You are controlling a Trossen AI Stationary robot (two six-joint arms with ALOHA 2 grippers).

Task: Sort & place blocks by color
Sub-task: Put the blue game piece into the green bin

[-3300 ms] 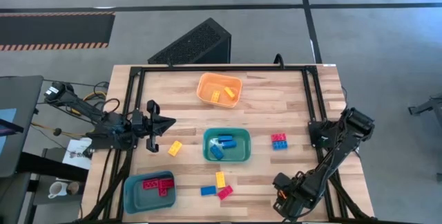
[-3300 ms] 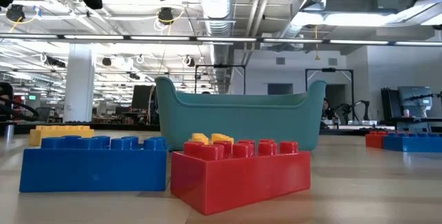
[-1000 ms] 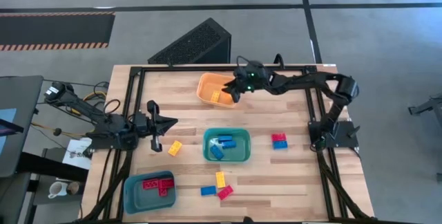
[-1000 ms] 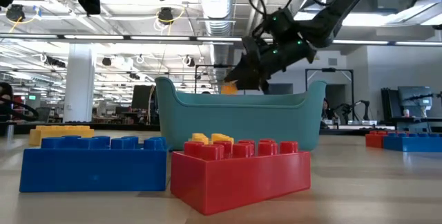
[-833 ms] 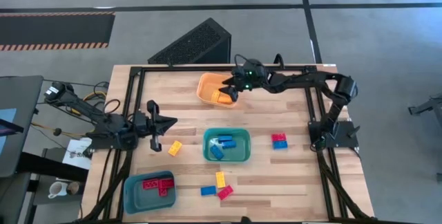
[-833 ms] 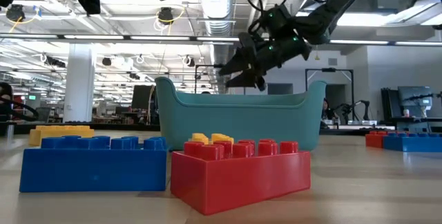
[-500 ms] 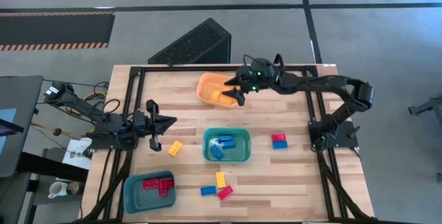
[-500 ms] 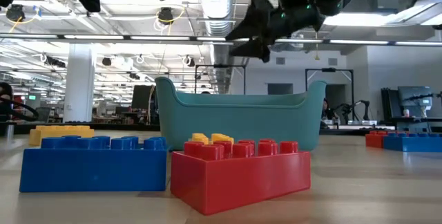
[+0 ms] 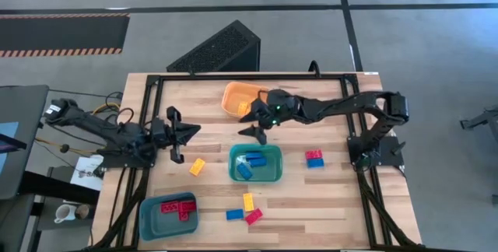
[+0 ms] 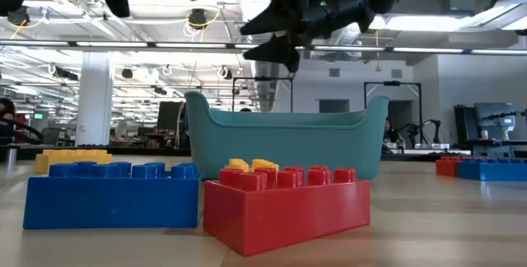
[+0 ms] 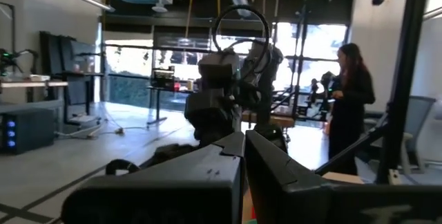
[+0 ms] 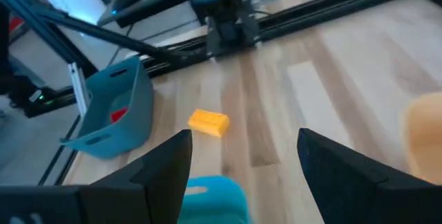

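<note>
In the high view the right gripper [image 9: 257, 128] hangs just above centre frame, between the orange bin [image 9: 236, 96] and the teal bin [image 9: 257, 163], its fingers spread wide and holding nothing, probably because its brick is already delivered and it is heading for the loose yellow block [image 9: 198, 166] left of centre, which its own wrist view faces. The left gripper [image 9: 178, 132], fingers together and empty, waits at centre left, while the other loose blocks [image 9: 243, 211] lie at lower centre and a red-and-blue pair [image 9: 314, 159] lies right of centre. Compared with a second ago, the right gripper has left the orange bin and swung down-frame towards the teal one, rising higher in the low view.
</note>
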